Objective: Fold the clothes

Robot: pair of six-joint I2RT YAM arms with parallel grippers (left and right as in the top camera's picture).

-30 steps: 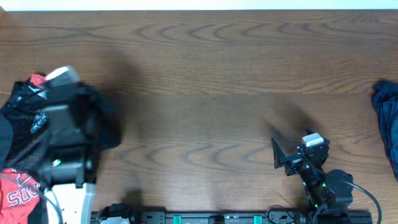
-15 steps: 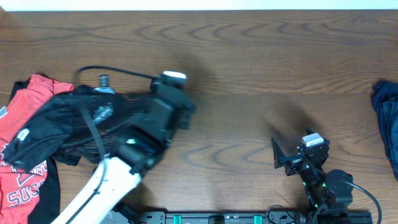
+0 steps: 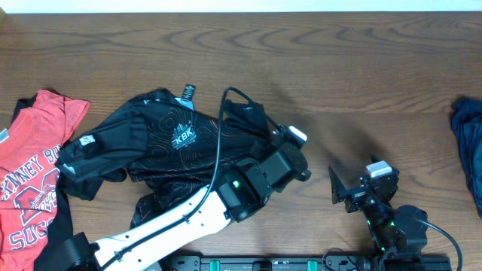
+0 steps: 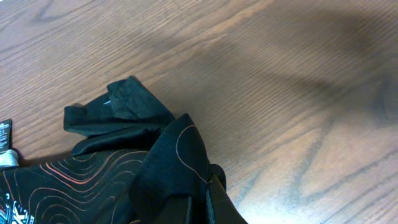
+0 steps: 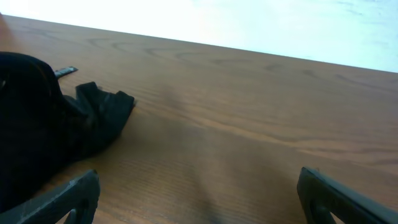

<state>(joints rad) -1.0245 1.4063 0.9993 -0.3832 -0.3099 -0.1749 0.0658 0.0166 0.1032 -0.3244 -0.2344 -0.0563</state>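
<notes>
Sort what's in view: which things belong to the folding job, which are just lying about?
Job: black jersey, pinched in the shut left gripper; red T-shirt at left edge; dark blue cloth at right edge.
Lying about: nothing loose; only the wooden table and the open right gripper.

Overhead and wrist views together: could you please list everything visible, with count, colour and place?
black jersey: one, black with orange-red contour lines and white logo, left of centre
red T-shirt: one, red with white lettering, far left edge
dark blue garment: one, dark blue, far right edge
table: one, brown wood, beneath everything
left gripper: one, black, shut on the jersey's edge, near centre
right gripper: one, black, open, front right
</notes>
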